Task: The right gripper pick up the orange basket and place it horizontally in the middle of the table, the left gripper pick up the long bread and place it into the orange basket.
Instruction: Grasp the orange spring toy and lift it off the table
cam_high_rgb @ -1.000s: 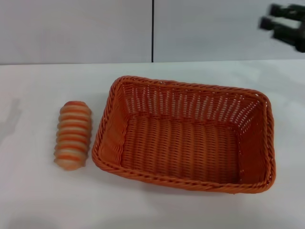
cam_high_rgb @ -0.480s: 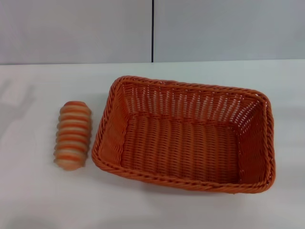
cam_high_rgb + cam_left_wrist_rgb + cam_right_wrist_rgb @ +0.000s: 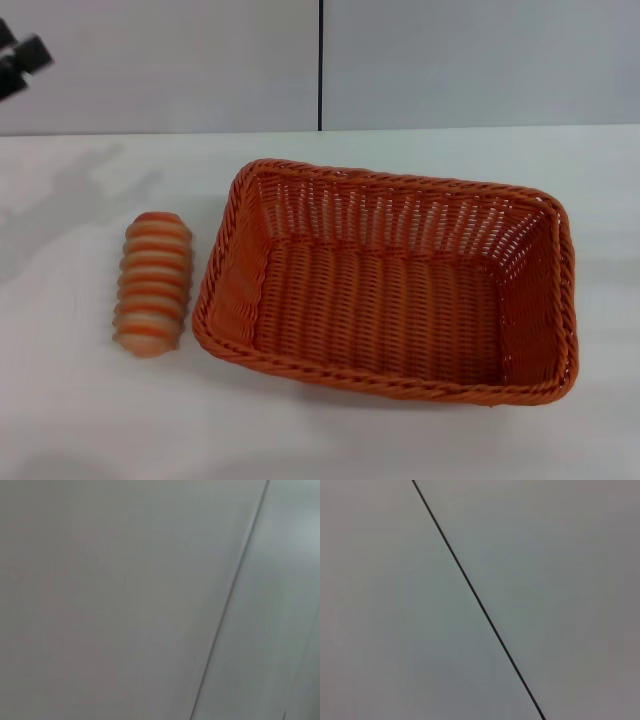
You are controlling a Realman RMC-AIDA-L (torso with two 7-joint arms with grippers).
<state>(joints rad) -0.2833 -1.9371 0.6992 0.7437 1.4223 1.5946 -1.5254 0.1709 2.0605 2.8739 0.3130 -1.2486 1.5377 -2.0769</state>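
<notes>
Orange basket [image 3: 385, 290] sits mid-table [image 3: 80, 420], long side across, open side up, nothing inside; looks like basket step done, ready to receive.
Long bread [image 3: 153, 283] lies just left of basket, apart from rim, lengthwise front-to-back; not yet picked.
L gripper [image 3: 18, 60] high at far-left edge, well above bread, holds nothing; finger spread: can't tell.
R gripper not visible; wrist cams show only wall.
</notes>
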